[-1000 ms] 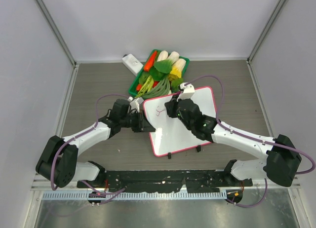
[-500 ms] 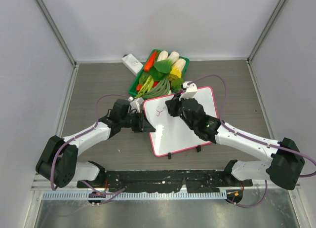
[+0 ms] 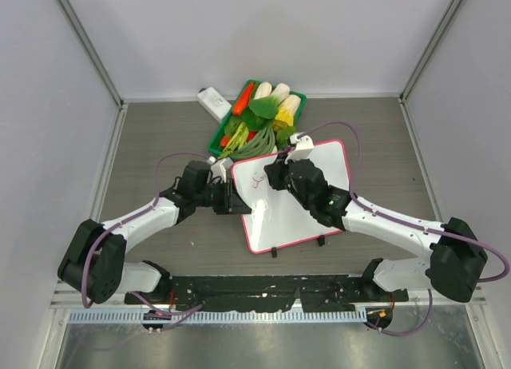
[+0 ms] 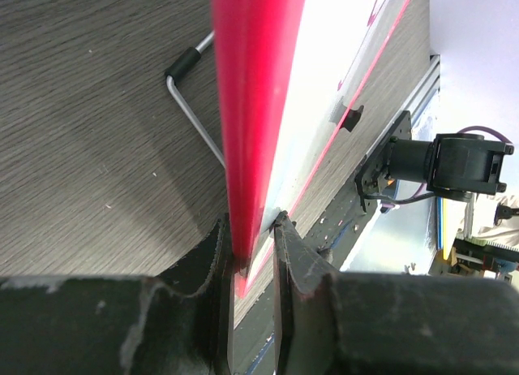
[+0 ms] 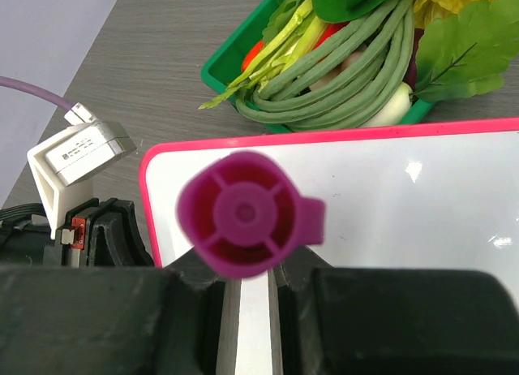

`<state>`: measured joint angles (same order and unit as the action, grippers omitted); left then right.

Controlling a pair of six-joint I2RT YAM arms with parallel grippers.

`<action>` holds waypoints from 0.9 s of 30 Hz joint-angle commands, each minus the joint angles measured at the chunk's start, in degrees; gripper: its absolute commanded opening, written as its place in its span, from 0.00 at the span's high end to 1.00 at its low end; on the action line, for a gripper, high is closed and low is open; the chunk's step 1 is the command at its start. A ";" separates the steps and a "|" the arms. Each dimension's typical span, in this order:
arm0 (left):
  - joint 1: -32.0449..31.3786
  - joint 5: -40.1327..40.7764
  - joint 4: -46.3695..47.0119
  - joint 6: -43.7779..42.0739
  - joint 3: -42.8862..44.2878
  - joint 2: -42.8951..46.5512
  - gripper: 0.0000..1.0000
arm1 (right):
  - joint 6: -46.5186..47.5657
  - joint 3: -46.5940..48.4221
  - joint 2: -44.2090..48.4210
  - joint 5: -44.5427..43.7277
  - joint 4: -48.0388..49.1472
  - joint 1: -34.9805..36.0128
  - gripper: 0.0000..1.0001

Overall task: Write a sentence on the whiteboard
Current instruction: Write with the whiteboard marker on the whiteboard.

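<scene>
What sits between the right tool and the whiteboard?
A magenta marker, gripped by the right tool, pointing at the whiteboard. The right wrist view shows it best.

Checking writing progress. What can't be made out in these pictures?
Tip of the magenta plastic marker: right wrist view, hidden behind its own rear end and the right gripper.
The thin magenta handwritten marks on the flat white pink-rimmed whiteboard: top view, too small to read.
Whiteboard face: left wrist view, edge-on and blurred.
</scene>
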<state>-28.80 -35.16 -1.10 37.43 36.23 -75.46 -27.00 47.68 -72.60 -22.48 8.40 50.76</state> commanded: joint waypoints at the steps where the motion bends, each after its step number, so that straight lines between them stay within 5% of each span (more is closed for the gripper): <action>1: -1.00 8.17 -6.19 -4.29 -0.19 -0.74 1.00 | -0.33 0.13 1.05 -0.46 1.88 -0.14 0.98; 27: -1.53 8.09 -6.63 -4.38 0.25 -0.65 1.00 | -1.03 -3.65 3.34 2.80 -2.08 -0.05 0.99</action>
<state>-29.19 -34.52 -1.58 37.43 36.49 -75.44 -27.83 44.71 -70.78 -18.28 7.57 50.78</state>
